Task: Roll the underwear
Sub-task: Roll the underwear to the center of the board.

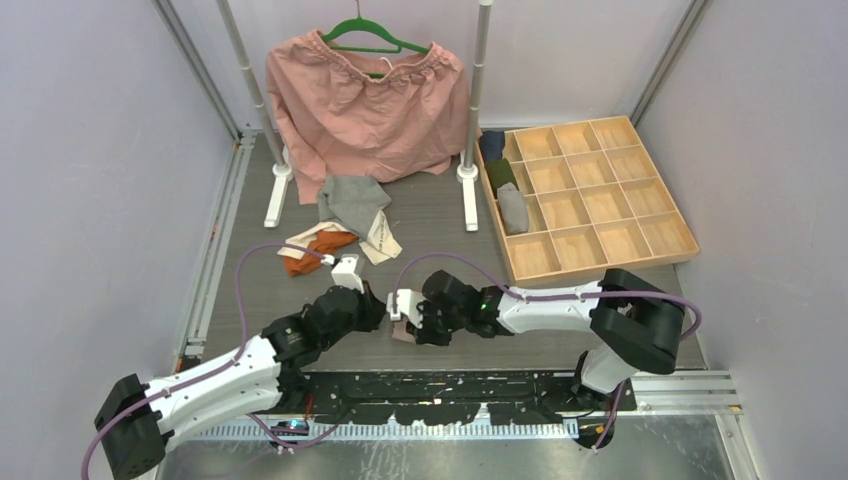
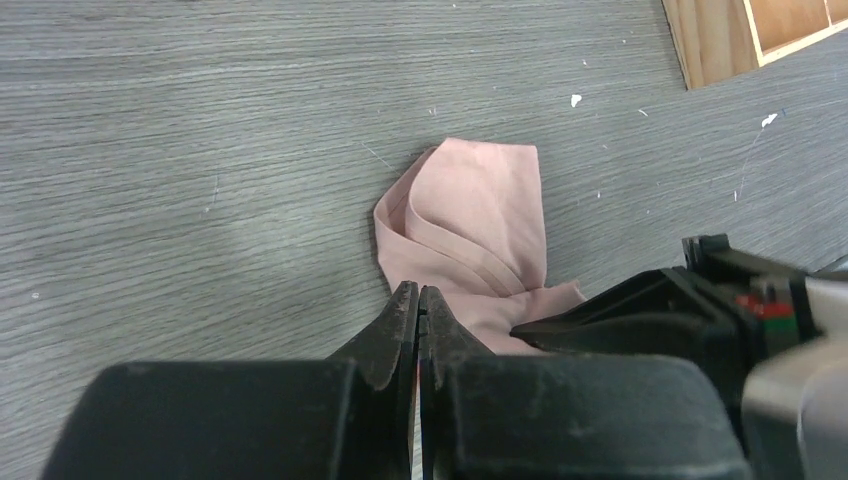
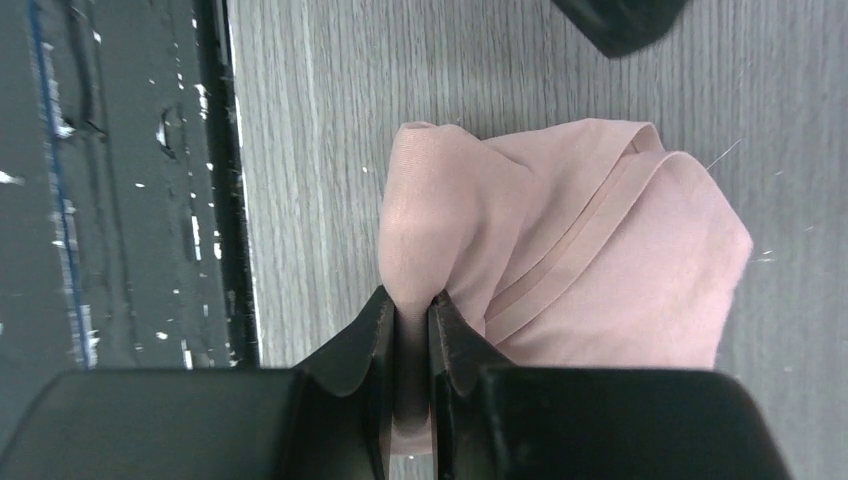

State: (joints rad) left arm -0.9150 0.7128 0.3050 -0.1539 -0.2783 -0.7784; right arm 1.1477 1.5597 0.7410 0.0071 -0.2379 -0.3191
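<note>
Right wrist view shows you the right gripper (image 3: 410, 300) pinching a raised fold of the dusty pink underwear (image 3: 600, 250) between narrowly parted fingers. The cloth lies folded on the grey table (image 3: 300, 150) near its front edge. In the left wrist view, your left gripper (image 2: 418, 292) has its fingers pressed together, tips at the underwear's near edge, with no cloth visible between them.

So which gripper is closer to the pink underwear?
Right. The right gripper pinches a fold of the pink underwear; the left gripper, shut, sits at its edge.
</note>
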